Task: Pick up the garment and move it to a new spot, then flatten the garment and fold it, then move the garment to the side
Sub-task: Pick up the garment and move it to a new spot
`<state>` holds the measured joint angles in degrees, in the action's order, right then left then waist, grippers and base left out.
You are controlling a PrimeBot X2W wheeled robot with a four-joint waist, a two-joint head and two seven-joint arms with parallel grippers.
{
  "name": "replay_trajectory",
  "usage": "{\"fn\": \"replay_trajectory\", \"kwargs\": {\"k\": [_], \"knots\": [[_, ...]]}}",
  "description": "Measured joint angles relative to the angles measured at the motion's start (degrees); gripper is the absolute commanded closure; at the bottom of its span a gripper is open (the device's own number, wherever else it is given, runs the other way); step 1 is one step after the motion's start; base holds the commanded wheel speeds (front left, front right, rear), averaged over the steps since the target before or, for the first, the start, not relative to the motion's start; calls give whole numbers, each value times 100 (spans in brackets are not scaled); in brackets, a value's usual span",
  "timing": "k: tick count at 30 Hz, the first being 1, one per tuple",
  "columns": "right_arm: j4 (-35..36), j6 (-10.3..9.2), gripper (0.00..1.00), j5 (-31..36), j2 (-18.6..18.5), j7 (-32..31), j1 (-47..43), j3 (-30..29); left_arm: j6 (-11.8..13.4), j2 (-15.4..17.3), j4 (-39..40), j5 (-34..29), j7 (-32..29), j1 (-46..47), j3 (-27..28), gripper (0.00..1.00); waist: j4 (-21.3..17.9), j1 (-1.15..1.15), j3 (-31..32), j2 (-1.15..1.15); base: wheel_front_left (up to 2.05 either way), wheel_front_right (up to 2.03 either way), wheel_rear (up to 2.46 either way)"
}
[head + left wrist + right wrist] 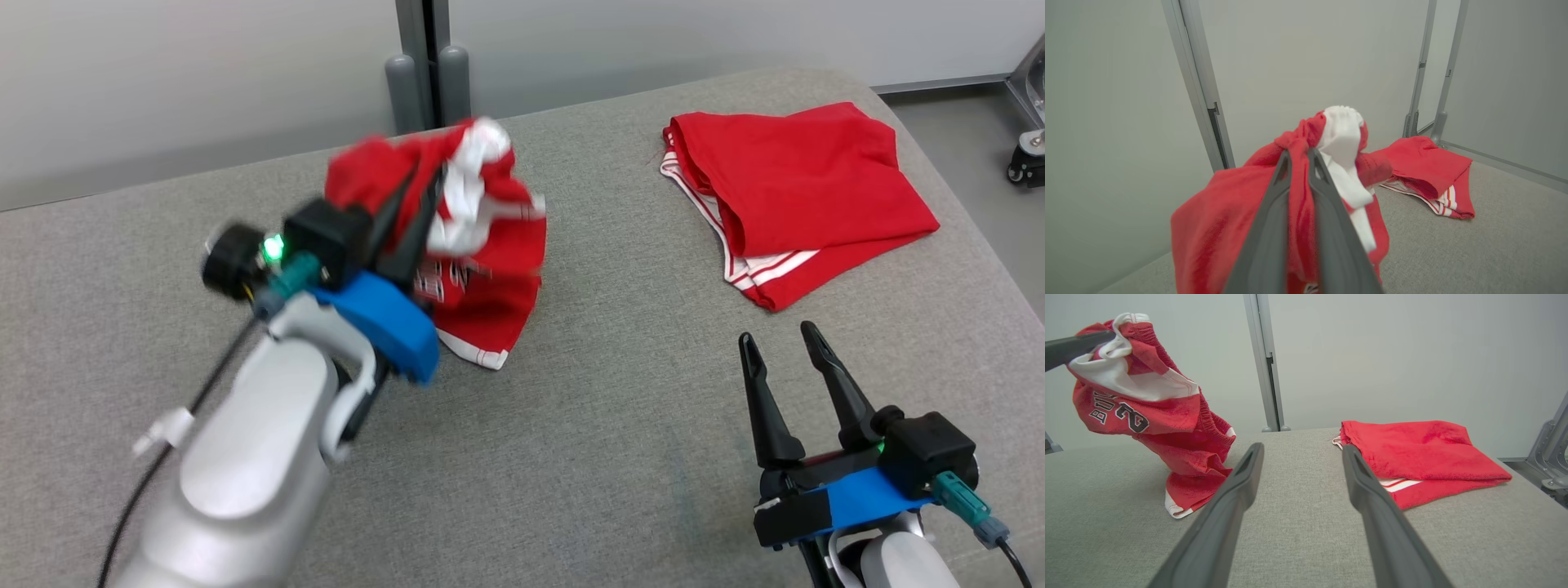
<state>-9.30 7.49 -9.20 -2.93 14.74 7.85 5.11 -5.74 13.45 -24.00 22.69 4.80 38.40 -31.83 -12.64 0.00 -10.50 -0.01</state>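
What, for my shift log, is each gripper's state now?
Left gripper: closed, holding the crumpled red garment.
Right gripper: open, holding nothing.

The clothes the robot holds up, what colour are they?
The held garment is red with white trim and dark lettering; the right wrist view shows it best.

The garment [490, 269] is showing soft, slightly fuzzy red cloth with smoother white trim. The folded red garment [804, 188] near the worktop's far right corner is showing the same napped cloth. The worktop [612, 425] is wearing coarse, matt grey woven fabric. The right hand [776, 333] is showing matt dark plastic fingers [767, 408] on a smooth blue plastic mount [865, 494]. The left forearm [245, 465] is gleaming as glossy pale plastic.
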Motion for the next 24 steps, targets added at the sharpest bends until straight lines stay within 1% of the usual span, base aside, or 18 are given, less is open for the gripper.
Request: {"fn": "replay_trajectory", "kwargs": {"k": [9, 10, 11, 12, 16, 19, 24], "knots": [[-165, 0, 0, 2, 2, 15, 4, -29, 149, -413, -754, 36, 552, -1066, -387, 100, 181, 0, 42, 0, 0, 0, 0], [-183, 0, 0, 2, 2, 15, 3, -26, 170, -443, -831, -9, 608, -1124, -433, 66, 207, 0, 46, 0, 0, 0, 0], [-205, 0, 0, 2, 3, 15, -1, -24, 174, -471, -901, -26, 671, -1168, -467, 46, 230, 0, 53, 0, 0, 0, 0], [-224, 0, 0, 2, 3, 15, -2, -19, 172, -510, -975, -26, 716, -1207, -490, 0, 253, 0, 65, 0, 0, 0, 0], [-303, 0, 0, 4, 3, 22, -4, -19, 185, -613, -1036, -66, 923, -1270, -522, 0, 315, 0, 124, 1, 0, 0, 0], [-348, 0, 0, 4, 4, 23, -9, -25, 325, -589, -832, -168, 1003, -1277, -360, 0, 349, 0, 191, 1, 0, 0, 0], [-374, 0, 0, 2, 4, 25, -93, -66, 559, -432, 112, -410, 1021, -1617, 238, 0, 435, 0, 306, 1, 0, 0, 0]]}}
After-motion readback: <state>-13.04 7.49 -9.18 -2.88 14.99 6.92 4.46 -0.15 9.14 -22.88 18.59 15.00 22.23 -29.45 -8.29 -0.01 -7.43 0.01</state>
